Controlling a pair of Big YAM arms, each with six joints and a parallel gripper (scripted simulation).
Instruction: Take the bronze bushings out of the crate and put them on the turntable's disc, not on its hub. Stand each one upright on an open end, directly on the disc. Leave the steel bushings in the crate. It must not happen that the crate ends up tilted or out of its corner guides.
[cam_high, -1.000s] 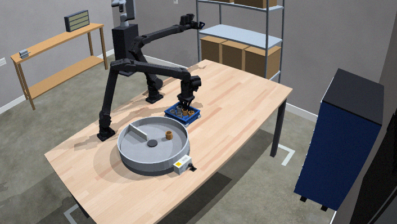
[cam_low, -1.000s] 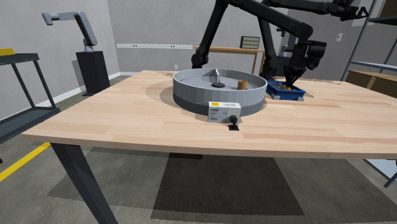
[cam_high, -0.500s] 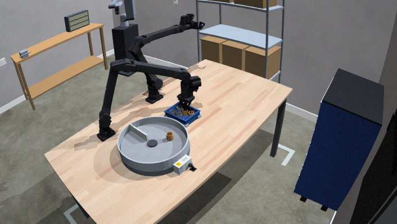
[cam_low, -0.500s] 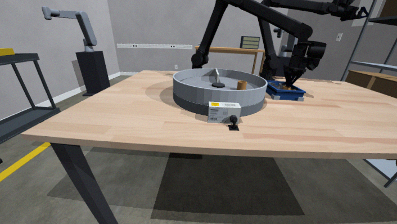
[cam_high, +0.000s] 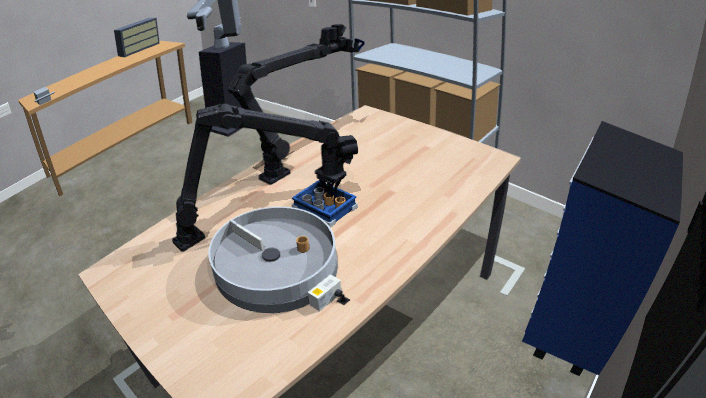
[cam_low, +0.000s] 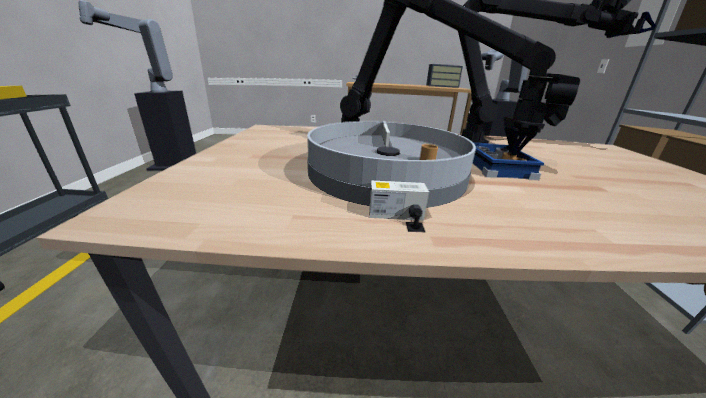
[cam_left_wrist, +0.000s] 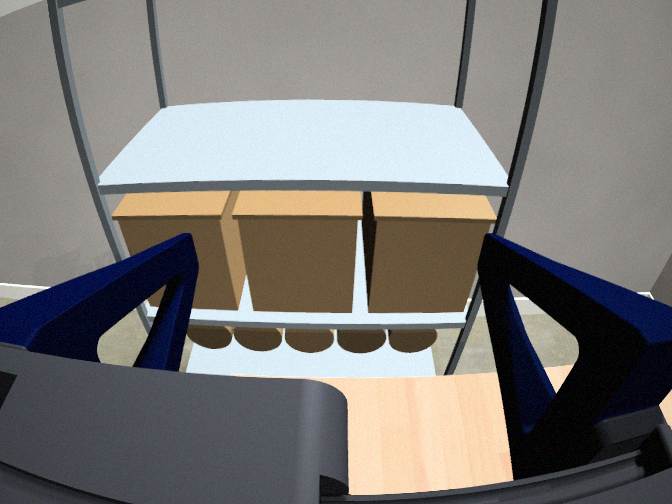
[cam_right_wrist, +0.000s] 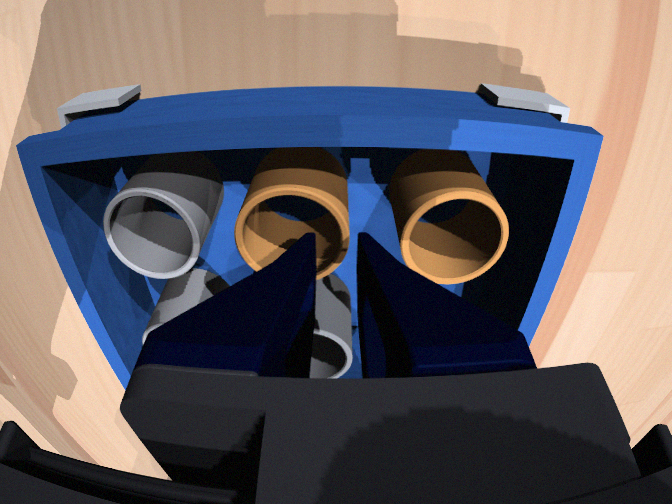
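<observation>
Bushings of bronze stand in the blue crate (cam_high: 314, 210) (cam_low: 515, 171) (cam_right_wrist: 325, 116), two beside three steel bushings (cam_high: 318, 204) (cam_right_wrist: 201, 187); another bronze bushing (cam_high: 303, 245) (cam_low: 429, 153) is upright on the turntable's disc (cam_high: 285, 275) (cam_low: 350, 146). The right gripper (cam_high: 331, 193) (cam_low: 514, 150) (cam_right_wrist: 336, 249) reaches over the crate, its fingers narrowly parted, gripping nothing. The left gripper (cam_high: 359, 45) (cam_low: 648, 22) (cam_left_wrist: 338, 249) is spread wide near the shelf rack (cam_high: 476, 100) (cam_left_wrist: 303, 186).

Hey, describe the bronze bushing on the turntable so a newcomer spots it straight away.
On the wooden table sits a round grey turntable. Inside its wall, a short bronze bushing stands upright beside the dark hub. Its bronze lookalikes are in the blue crate.
</observation>
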